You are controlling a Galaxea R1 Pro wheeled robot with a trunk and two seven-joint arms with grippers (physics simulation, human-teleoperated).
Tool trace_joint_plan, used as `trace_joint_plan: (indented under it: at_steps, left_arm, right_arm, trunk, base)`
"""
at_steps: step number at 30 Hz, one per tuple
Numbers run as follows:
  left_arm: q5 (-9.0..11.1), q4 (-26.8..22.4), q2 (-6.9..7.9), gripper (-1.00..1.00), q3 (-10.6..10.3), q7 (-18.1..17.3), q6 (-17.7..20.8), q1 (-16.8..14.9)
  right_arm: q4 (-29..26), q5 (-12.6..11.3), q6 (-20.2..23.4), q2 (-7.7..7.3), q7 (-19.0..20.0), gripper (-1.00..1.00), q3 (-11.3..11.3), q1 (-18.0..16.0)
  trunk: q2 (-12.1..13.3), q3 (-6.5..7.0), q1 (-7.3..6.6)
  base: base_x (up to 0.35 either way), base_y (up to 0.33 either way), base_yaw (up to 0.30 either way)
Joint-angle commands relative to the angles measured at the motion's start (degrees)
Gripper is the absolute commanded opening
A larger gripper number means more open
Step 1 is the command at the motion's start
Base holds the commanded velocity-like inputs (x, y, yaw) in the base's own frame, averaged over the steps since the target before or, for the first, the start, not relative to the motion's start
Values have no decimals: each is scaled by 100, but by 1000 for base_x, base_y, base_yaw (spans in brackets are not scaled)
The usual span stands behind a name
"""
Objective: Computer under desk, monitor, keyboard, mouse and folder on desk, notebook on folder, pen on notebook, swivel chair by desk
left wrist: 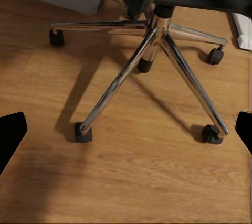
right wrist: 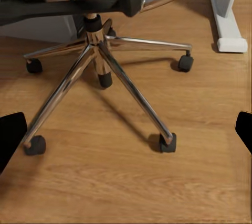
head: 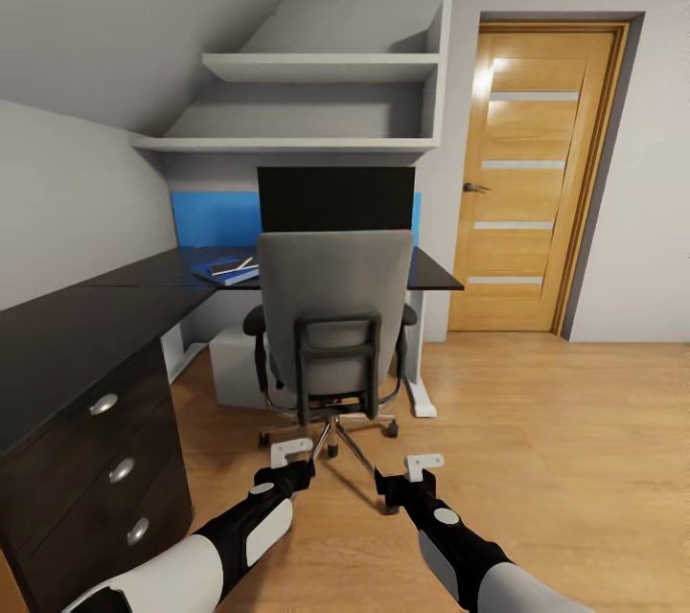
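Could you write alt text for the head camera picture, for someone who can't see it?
A grey swivel chair faces a dark desk holding a black monitor and a blue notebook; the robot's left gripper and right gripper hover low behind it, beside a wooden door.

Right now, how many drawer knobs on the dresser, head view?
3, stacked vertically on the dresser front at the robot's left: top, middle, bottom. More may lie below the frame.

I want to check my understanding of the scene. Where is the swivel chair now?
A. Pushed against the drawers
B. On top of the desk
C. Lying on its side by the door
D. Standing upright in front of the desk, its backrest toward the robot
D: in the head view the swivel chair stands upright on its wheeled base before the desk, showing the robot its grey backrest and hiding part of the monitor.
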Motion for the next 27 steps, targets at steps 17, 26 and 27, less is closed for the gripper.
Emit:
trace_joint_plan:
  at_steps: [17,26,27]
  left_arm:
    - [59,-2,2,100,-48,35,-28,-6]
    - [62,-2,2,100,-48,35,-28,-6]
    - [63,-2,2,100,-48,35,-28,-6]
  right_arm:
    - [8,-55,-25,-10,-6,100,44,-5]
    - [8,-54,-32,-11,-6,100,39,-5]
    - [8,-54,-33,-11,-6,100,38,-5]
  trunk:
    - [680,299,-379]
    - [1041,461,-577]
    - [1081,479,-598]
  base:
    - [-337,0,0]
    - [-336,0,0]
    - [-336,0,0]
